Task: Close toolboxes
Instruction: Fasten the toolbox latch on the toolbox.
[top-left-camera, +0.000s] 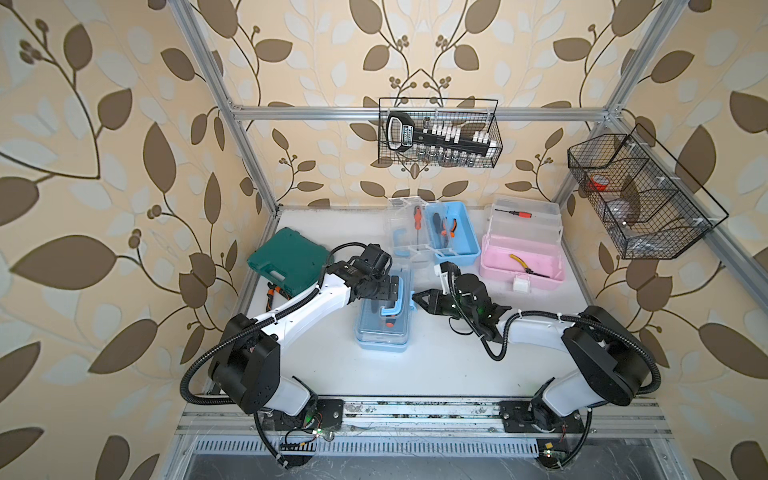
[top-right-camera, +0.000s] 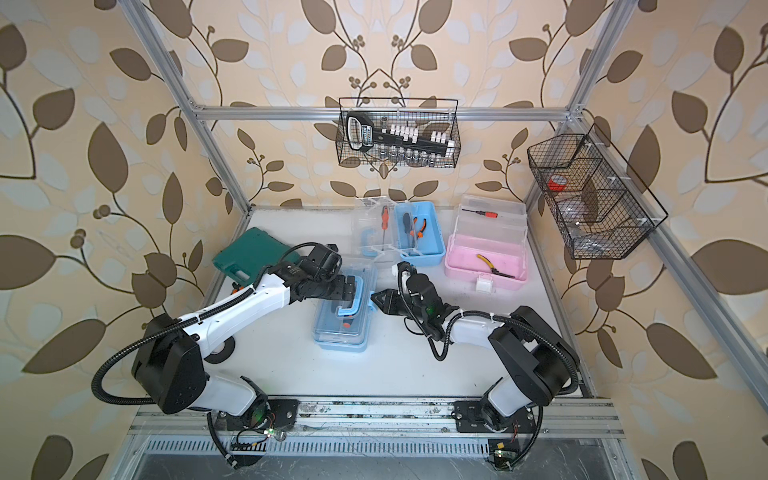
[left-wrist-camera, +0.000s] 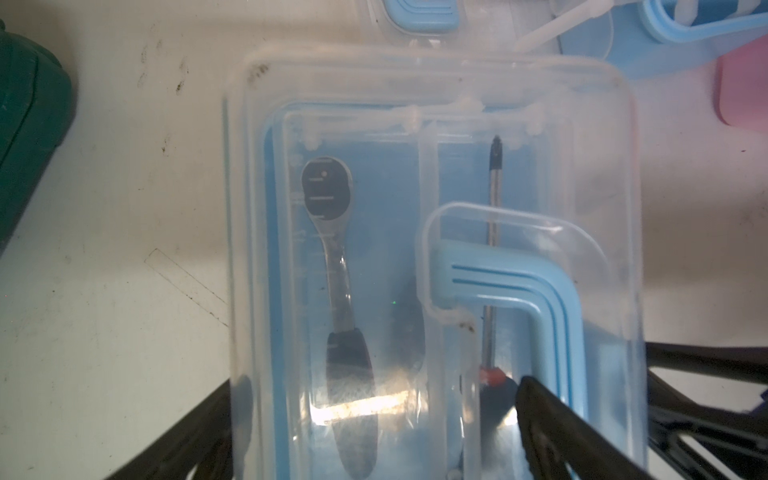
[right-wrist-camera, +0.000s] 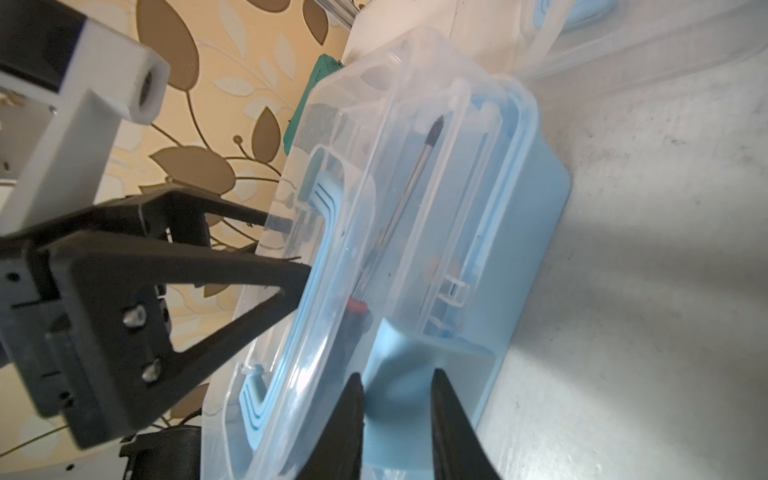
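Observation:
The nearest light blue toolbox (top-left-camera: 384, 328) (top-right-camera: 338, 332) lies mid-table with its clear lid (left-wrist-camera: 436, 104) down over a ratchet and a screwdriver. My left gripper (top-left-camera: 397, 291) (left-wrist-camera: 374, 436) hangs open over that lid, one finger by the blue handle (left-wrist-camera: 519, 286). My right gripper (top-left-camera: 417, 297) (right-wrist-camera: 399, 386) is at the box's right side, jaws a narrow gap apart, tips against the blue latch (right-wrist-camera: 419, 374). At the back, another blue toolbox (top-left-camera: 457, 232) stands open, its lid (top-left-camera: 409, 226) folded back. The pink toolbox (top-left-camera: 521, 266) is open too.
A dark green case (top-left-camera: 286, 257) lies at the back left, with orange-handled pliers (top-left-camera: 272, 293) under my left arm. Black wire baskets hang on the back rail (top-left-camera: 438, 133) and the right rail (top-left-camera: 640, 195). A black tape roll (top-right-camera: 220, 349) sits by my left arm.

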